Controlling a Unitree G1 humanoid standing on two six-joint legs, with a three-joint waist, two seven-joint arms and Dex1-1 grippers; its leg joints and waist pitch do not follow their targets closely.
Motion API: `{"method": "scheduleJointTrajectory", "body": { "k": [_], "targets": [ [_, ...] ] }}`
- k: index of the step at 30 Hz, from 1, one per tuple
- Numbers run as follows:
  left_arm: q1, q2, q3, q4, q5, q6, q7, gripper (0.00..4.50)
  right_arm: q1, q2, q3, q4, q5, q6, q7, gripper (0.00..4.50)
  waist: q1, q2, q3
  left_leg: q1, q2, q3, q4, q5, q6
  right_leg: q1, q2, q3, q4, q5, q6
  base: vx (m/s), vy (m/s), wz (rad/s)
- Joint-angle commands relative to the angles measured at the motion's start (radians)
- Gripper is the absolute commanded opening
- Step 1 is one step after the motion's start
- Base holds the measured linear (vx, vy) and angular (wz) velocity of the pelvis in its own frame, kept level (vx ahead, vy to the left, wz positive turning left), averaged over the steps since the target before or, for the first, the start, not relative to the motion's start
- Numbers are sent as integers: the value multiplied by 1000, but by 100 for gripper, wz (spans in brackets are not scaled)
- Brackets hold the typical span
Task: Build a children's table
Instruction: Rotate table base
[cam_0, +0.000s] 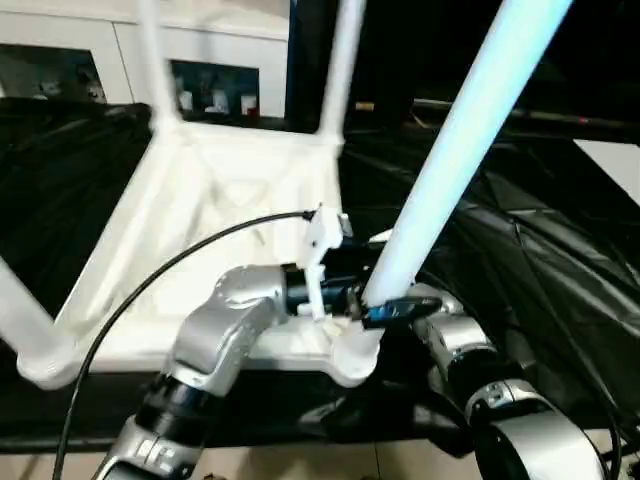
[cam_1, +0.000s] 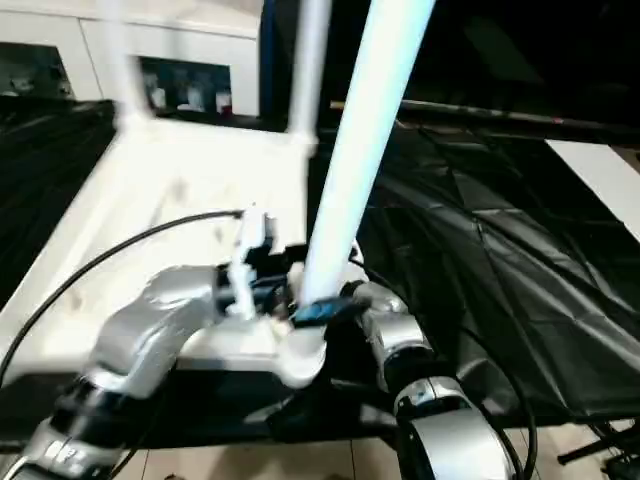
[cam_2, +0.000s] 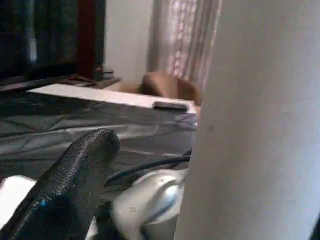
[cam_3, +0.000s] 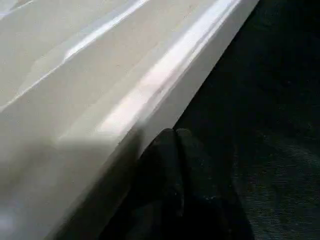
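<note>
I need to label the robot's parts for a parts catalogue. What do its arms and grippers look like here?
Both forearms are silver metal shells with black joint rings. A thin black cable loops over the left forearm to a white bracket at its wrist. The right forearm ends in a rounded silver elbow shell. The left gripper and right gripper have black, textured, rounded fingers.

The near leg (cam_0: 450, 150) ran out past the top edge, its upper end cut off, and so did the two far legs (cam_0: 338, 70). The left tool (cam_0: 350, 290) sat partly hidden behind that leg. Small items on the cabinet (cam_0: 215, 95) shelf were too blurred to name.
</note>
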Motion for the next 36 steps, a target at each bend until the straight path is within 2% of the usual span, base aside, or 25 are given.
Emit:
{"method": "scheduleJointTrajectory", "body": {
  "k": [1,5,8,9,11,12,13,14,17,18,19,21,27,29,33,34,36],
  "targets": [
    [-20,11,5,68,69,-28,61,448,-9,4,11,-9,-14,-35,-36,0,13,23,-62,15,22,-15,-74,-300,-36,40,-53,34,-82,-254,-185,0,0,0],
    [-24,19,29,89,82,-29,81,448,-18,-36,-32,-37,8,-33,-46,0,13,23,-62,15,22,-15,-74,-308,-37,38,-52,34,-83,-269,-178,0,0,0],
    [-28,37,25,124,121,-40,111,448,-9,-77,-52,-81,22,-22,-23,0,21,24,-61,15,21,-14,-74,-308,-32,39,-50,34,-84,-270,-168,0,0,0],
    [-31,41,26,150,142,-56,133,448,4,-101,-59,-111,28,-15,-4,0,23,29,-61,16,21,-14,-74,-304,-34,38,-50,34,-83,-267,-167,0,0,0],
    [-36,44,33,204,166,-95,159,448,50,-167,-75,-209,49,10,61,0,29,24,-60,17,18,-12,-73,-307,-25,40,-46,34,-90,-272,-151,0,0,0],
    [-34,44,35,208,163,-114,146,448,63,-182,-74,-234,54,15,76,0,32,27,-60,14,19,-13,-72,-297,-22,41,-49,35,-87,-263,-149,0,0,0],
    [-24,46,41,201,148,-132,118,448,88,-209,-70,-279,61,21,110,0,32,22,-61,10,16,-13,-72,-289,-17,45,-49,34,-89,-280,-143,0,0,0],
    [-19,48,43,195,140,-138,103,448,100,-220,-67,-300,64,26,129,0,34,22,-62,11,16,-13,-71,-285,-14,46,-49,34,-91,-283,-141,0,0,0],
    [8,81,47,162,101,-138,14,448,167,-282,-45,-424,89,68,246,0,38,24,-65,10,19,-12,-69,-258,4,46,-49,34,-86,-239,-163,0,0,0],
    [11,91,44,160,100,-135,-1,448,177,-291,-40,-442,91,74,263,0,34,25,-62,5,20,-14,-71,-255,8,46,-49,34,-84,-226,-177,0,0,0],
    [17,130,32,153,102,-124,-47,448,208,-322,-23,-501,100,94,316,0,36,26,-65,12,21,-12,-70,-256,13,44,-48,33,-84,-217,-183,0,0,0],
    [17,147,25,157,104,-124,-66,448,223,-337,-15,-532,105,108,338,0,36,28,-61,9,21,-13,-72,-256,15,45,-48,33,-83,-214,-190,0,0,0],
    [-19,284,-45,230,197,-155,-211,402,295,-445,61,-731,135,198,503,0,40,36,-59,16,23,-14,-75,-272,12,42,-49,35,-85,-233,-177,0,0,0],
    [-29,311,-73,252,237,-163,-239,383,304,-460,74,-767,133,222,532,0,42,32,-58,16,24,-14,-76,-274,8,41,-51,35,-87,-240,-178,0,0,0],
    [-51,324,-100,300,287,-186,-226,353,325,-488,102,-828,134,263,571,0,51,34,-57,18,26,-14,-75,-282,-5,40,-55,37,-86,-255,-180,0,0,0],
    [-63,319,-100,322,294,-189,-210,340,331,-499,111,-848,138,279,580,0,56,38,-57,19,26,-15,-76,-282,-8,40,-56,37,-87,-257,-181,0,0,0],
    [-72,314,-98,338,299,-189,-201,330,335,-508,117,-862,142,291,585,0,59,34,-58,19,25,-14,-75,-283,-9,40,-56,37,-86,-252,-180,0,0,0]
  ]
}}
